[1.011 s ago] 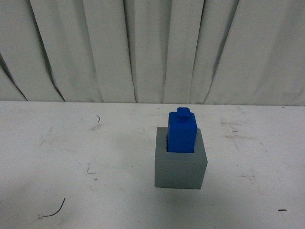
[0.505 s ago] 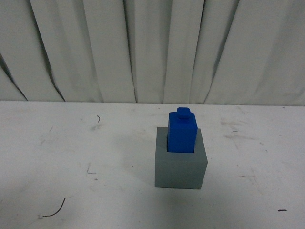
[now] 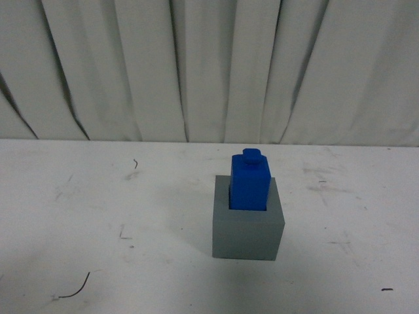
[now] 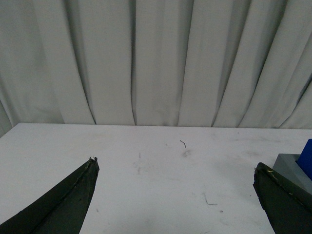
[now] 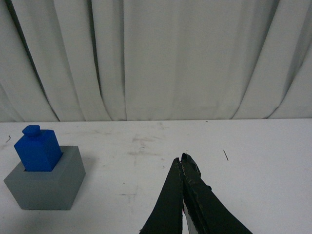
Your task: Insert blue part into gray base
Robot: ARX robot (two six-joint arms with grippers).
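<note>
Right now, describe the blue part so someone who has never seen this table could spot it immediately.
On the white table before the pleated curtain stands one gray base, a cube right of center. The blue part stands upright in its top recess, bright blue, narrower than the cube, with a small knob on top.

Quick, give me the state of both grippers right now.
Left gripper: open, jaws spread wide, holding nothing.
Right gripper: shut, jaws pressed together, holding nothing; the blue part sits in the gray base.
</note>
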